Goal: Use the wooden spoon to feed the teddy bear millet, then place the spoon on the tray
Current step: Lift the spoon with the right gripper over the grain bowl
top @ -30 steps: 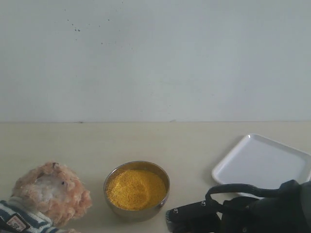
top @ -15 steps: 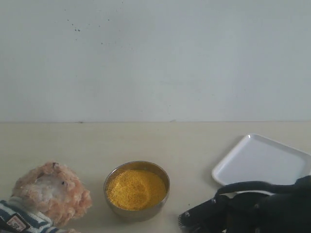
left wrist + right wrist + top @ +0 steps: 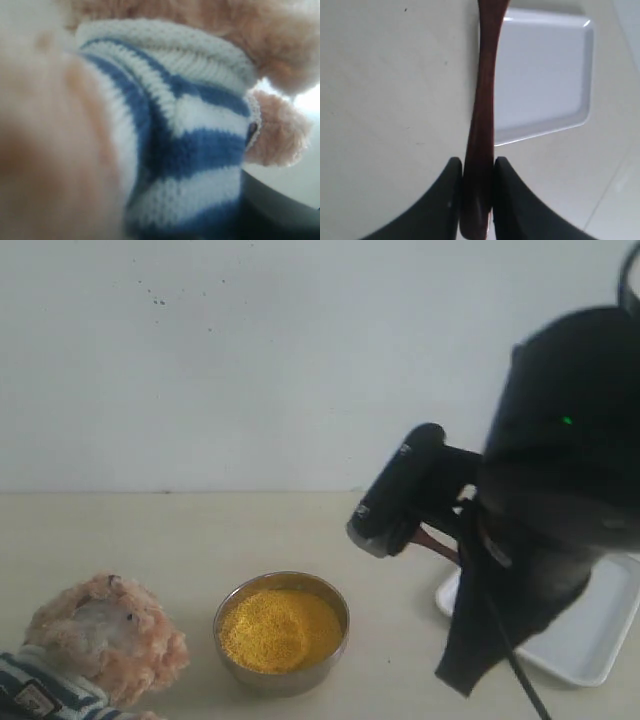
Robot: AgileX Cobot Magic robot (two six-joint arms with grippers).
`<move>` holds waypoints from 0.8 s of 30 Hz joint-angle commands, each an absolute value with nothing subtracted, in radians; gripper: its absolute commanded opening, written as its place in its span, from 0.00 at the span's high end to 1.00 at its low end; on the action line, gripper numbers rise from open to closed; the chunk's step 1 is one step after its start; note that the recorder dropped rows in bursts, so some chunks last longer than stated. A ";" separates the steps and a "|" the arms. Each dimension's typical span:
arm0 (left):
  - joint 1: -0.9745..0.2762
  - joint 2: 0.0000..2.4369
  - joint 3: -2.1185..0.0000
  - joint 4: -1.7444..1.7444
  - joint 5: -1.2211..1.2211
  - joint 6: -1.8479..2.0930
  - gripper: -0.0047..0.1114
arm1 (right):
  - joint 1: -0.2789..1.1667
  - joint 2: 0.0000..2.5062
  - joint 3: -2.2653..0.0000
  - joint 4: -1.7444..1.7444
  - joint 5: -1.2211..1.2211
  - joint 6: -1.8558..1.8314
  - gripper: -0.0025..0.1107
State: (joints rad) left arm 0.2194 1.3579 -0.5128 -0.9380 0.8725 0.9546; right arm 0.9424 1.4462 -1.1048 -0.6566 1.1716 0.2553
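The teddy bear (image 3: 100,635) sits at the lower left in its striped shirt, which fills the left wrist view (image 3: 200,130). One dark finger of my left gripper shows at the lower right there, against the knit. Bright yellow millet (image 3: 280,628) is heaped in the steel bowl (image 3: 341,632) in the middle. My right gripper (image 3: 405,536) hangs high, to the right of and above the bowl, shut on the dark wooden spoon (image 3: 437,544). In the right wrist view the spoon's handle (image 3: 482,100) is clamped in that gripper (image 3: 477,162). The spoon's bowl is out of frame. The white tray (image 3: 545,75) lies below.
The bulky black right arm (image 3: 560,490) fills the right side and covers most of the tray (image 3: 590,640). A pale wall rises behind the beige tabletop (image 3: 200,530).
The right arm has swung up from low at the front edge to high on the right, holding the spoon. It now covers much of the tray. Bear and bowl are unmoved.
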 commanded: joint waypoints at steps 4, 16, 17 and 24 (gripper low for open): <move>0.223 1.350 -0.510 -0.953 0.878 0.960 0.91 | 1.021 1.657 -1.339 -0.778 1.221 0.056 0.97; 0.223 1.350 -0.510 -0.953 0.878 0.960 0.91 | 1.047 1.875 -1.383 -1.023 1.221 0.019 0.97; 0.223 1.350 -0.510 -0.953 0.878 0.960 0.91 | 1.047 1.884 -1.383 -1.028 1.221 0.009 0.97; 0.223 1.350 -0.510 -0.953 0.878 0.960 0.91 | 1.047 1.928 -1.383 -1.058 1.221 0.000 0.97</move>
State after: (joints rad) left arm 0.2194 1.3579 -0.5128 -0.9380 0.8725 0.9546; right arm 1.0465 1.9176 -1.3752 -1.0365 1.2139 0.0000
